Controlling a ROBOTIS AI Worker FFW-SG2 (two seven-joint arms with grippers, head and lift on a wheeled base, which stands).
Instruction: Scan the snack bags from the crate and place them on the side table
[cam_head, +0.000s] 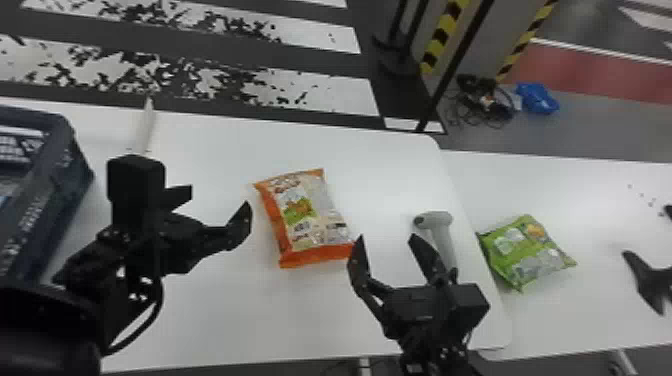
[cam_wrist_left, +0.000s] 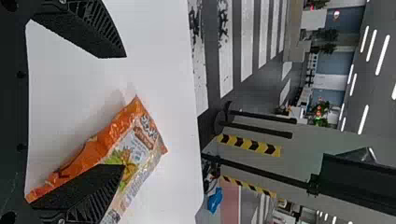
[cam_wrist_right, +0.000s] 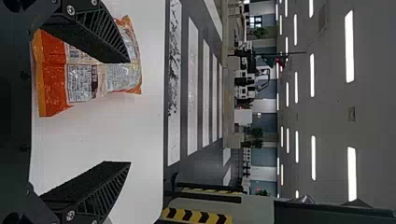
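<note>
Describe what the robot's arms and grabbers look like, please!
The left arm and right arm are black, each with a boxy block. A black cable loops by the left one. The left gripper and right gripper each have two black, tapering fingers with ribbed sides and silvery bolts.

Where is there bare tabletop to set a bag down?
On the main table: in front of the orange bag, between the arms, and behind that bag, up to the far edge. Crowded: around the scanner, with the right gripper close by.
</note>
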